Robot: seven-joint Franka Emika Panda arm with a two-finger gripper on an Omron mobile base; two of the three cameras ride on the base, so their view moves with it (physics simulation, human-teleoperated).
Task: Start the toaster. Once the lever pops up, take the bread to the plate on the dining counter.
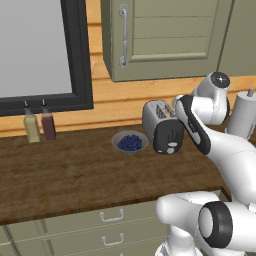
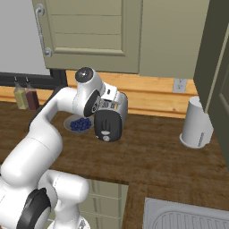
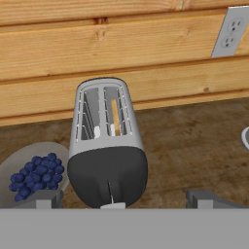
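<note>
The silver-grey toaster point(image 1: 161, 125) point(image 2: 110, 123) point(image 3: 104, 146) stands on the wood worktop by the wall, its black end face toward me. A thin tan slice of bread point(image 3: 115, 117) stands in its right slot. The lever point(image 3: 113, 205) is a pale tab low on the black face, above the white knob point(image 1: 171, 150) point(image 2: 106, 137). My gripper point(image 3: 125, 200) hangs just in front of and above that face. It is open, its fingertips point(image 3: 46, 198) wide apart on either side of the toaster's end, holding nothing. The plate and the dining counter are out of view.
A grey bowl of blueberries point(image 1: 130, 143) point(image 2: 79, 125) point(image 3: 34, 171) sits close to the toaster's left. Two bottles point(image 1: 40, 125) point(image 2: 25, 98) stand under the window. A white canister point(image 1: 245, 115) point(image 2: 195, 123) is to the right, a sink point(image 2: 188, 218) at front right, a wall outlet point(image 3: 227, 33) behind.
</note>
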